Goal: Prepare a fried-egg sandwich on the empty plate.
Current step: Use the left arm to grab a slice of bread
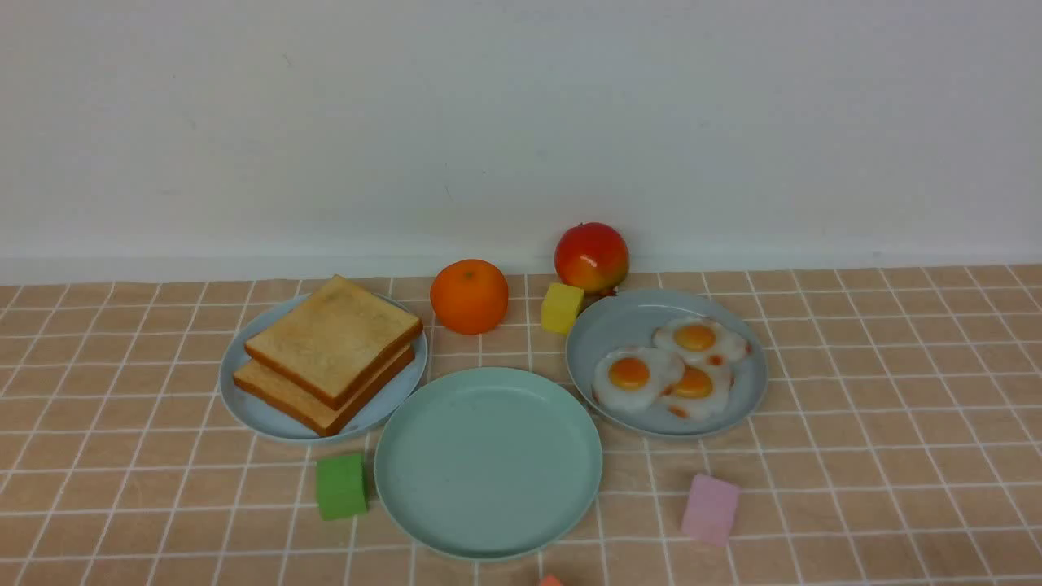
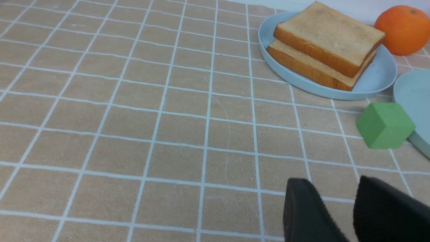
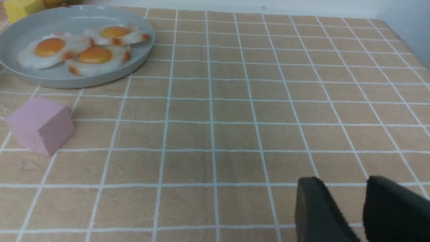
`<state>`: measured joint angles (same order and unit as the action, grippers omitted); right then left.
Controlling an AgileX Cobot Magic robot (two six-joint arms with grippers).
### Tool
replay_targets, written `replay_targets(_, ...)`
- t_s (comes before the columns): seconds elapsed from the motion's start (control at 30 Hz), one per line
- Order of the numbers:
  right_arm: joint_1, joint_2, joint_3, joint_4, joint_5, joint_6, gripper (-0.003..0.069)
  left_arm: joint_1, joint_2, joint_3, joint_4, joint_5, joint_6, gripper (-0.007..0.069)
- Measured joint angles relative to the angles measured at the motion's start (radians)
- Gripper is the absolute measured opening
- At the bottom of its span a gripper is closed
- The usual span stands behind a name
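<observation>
Mint-green and low-rimmed, the empty plate (image 1: 488, 480) is sitting bare at the front centre of the bench (image 1: 895, 423). Two golden toast slices (image 1: 334, 338) are lying stacked on the pale-blue plate (image 1: 244, 407) to its left. Three glossy, orange-yolked fried eggs (image 1: 631, 376) are overlapping on the grey-blue plate (image 1: 619, 330) to its right. The left hand (image 2: 332, 190) and right hand (image 3: 342, 188) are hovering spread.

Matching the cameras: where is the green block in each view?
Front view: green block beside the mint plate, at its left rim, nearer than the toast.
Left wrist view: green block beside the mint plate.
Right wrist view: not in it.
Shared landmark: the toast, in front and left wrist views only.
</observation>
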<state>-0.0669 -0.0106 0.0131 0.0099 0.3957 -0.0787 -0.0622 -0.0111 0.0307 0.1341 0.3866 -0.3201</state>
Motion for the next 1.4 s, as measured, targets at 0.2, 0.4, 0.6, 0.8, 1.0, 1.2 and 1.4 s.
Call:
replay_targets(0.2, 0.000, 0.000, 0.000, 0.000, 0.000, 0.000, 0.0239, 0.000, 0.000, 0.000, 0.000, 0.000, 0.000, 0.0237)
replay_targets(0.4, 0.000, 0.000, 0.000, 0.000, 0.000, 0.000, 0.0239, 0.000, 0.000, 0.000, 0.000, 0.000, 0.000, 0.0238)
replay_targets(0.6, 0.000, 0.000, 0.000, 0.000, 0.000, 0.000, 0.0239, 0.000, 0.000, 0.000, 0.000, 0.000, 0.000, 0.0238)
replay_targets(0.8, 0.000, 0.000, 0.000, -0.002, 0.000, 0.000, 0.0239, 0.000, 0.000, 0.000, 0.011, 0.000, 0.000, 0.0238)
replay_targets(1.0, 0.000, 0.000, 0.000, -0.010, -0.001, 0.000, 0.0239, 0.000, 0.000, 0.000, 0.014, 0.000, 0.000, 0.0238)
replay_targets(1.2, 0.000, 0.000, 0.002, -0.010, -0.026, 0.000, 0.0239, 0.000, 0.000, 0.000, -0.004, -0.008, 0.000, 0.0238)
replay_targets(1.4, 0.000, 0.000, 0.013, -0.010, -0.181, 0.000, 0.0239, 0.000, 0.000, 0.000, -0.086, -0.088, 0.000, 0.0238)
